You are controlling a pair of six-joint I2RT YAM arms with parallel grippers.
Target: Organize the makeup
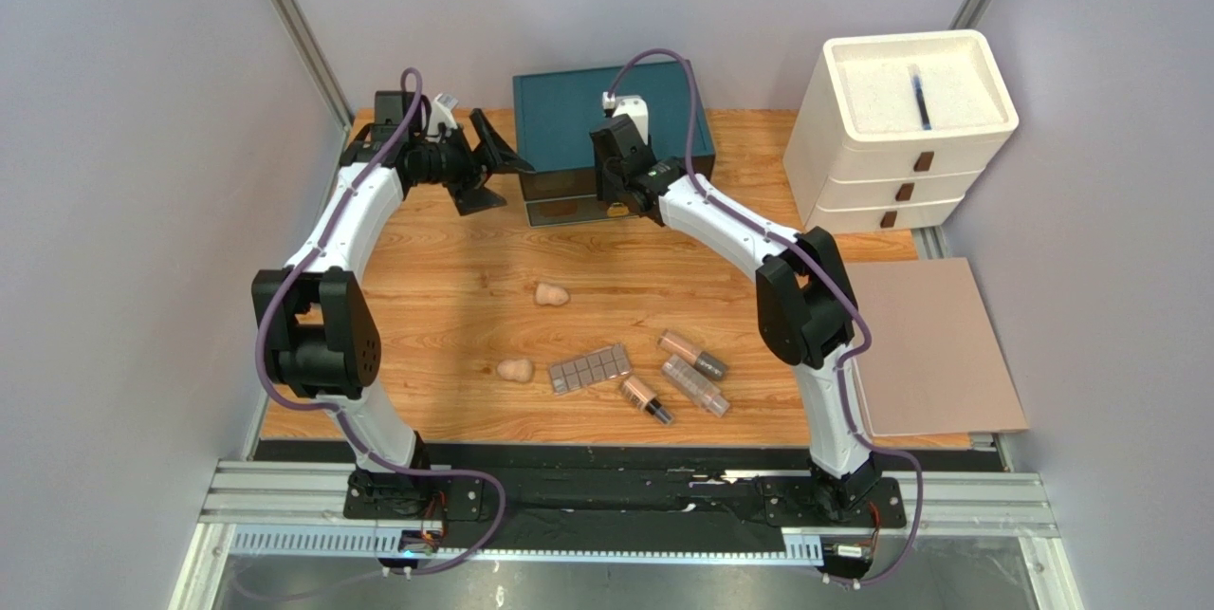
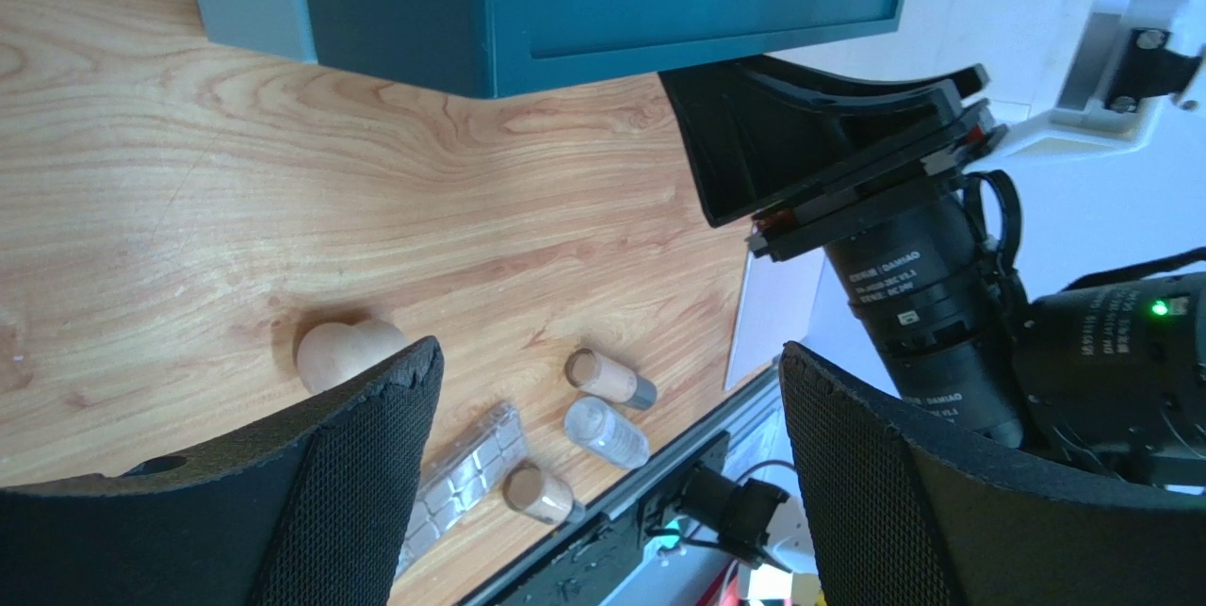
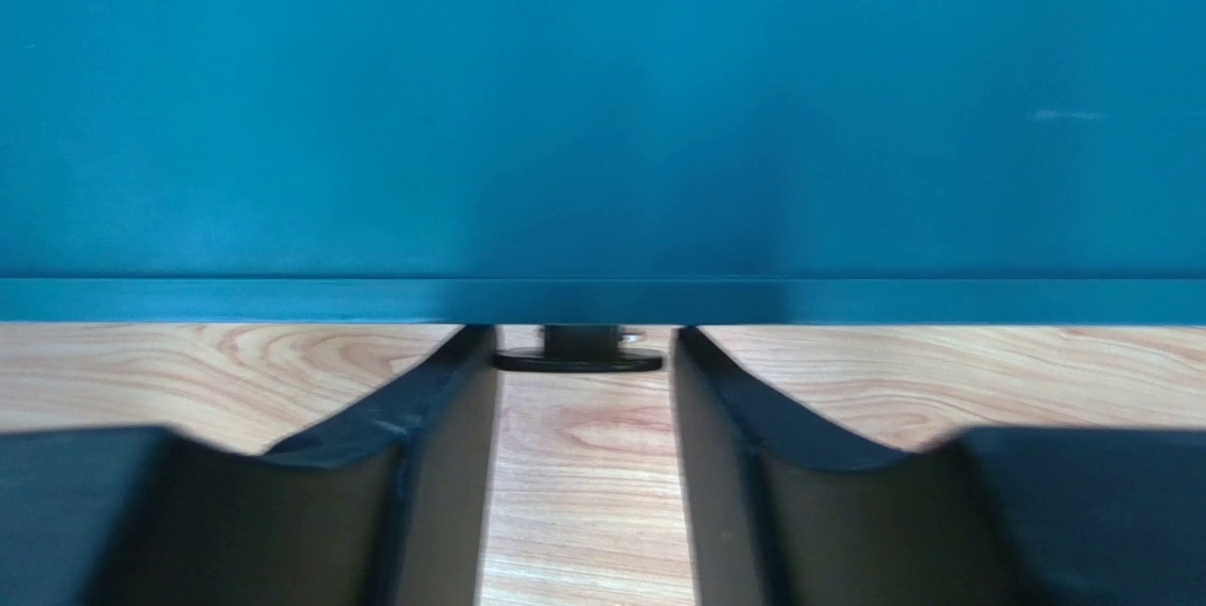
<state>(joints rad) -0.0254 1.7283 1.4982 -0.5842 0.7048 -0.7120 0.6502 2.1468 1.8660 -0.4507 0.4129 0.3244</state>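
The makeup lies on the wooden table in front of the arms: two beige sponges [image 1: 550, 294] [image 1: 516, 370], a gridded palette [image 1: 590, 368] and three tubes [image 1: 693, 353] [image 1: 696, 385] [image 1: 646, 400]. My left gripper [image 1: 485, 169] is open and empty, hovering left of the teal drawer box [image 1: 570, 98]. Its wrist view looks past the left gripper [image 2: 609, 366] at one sponge [image 2: 347, 349], the palette [image 2: 460, 472] and the tubes [image 2: 612, 377]. My right gripper [image 1: 620, 195] is at the box front. In its wrist view the right gripper [image 3: 583, 338] stands narrowly open astride the dark drawer knob [image 3: 578, 356].
A white drawer unit [image 1: 912, 126] stands at the back right. A flat tan board [image 1: 934, 347] lies at the right table edge. The right arm's wrist [image 2: 920, 281] shows close by in the left wrist view. Grey walls enclose the table.
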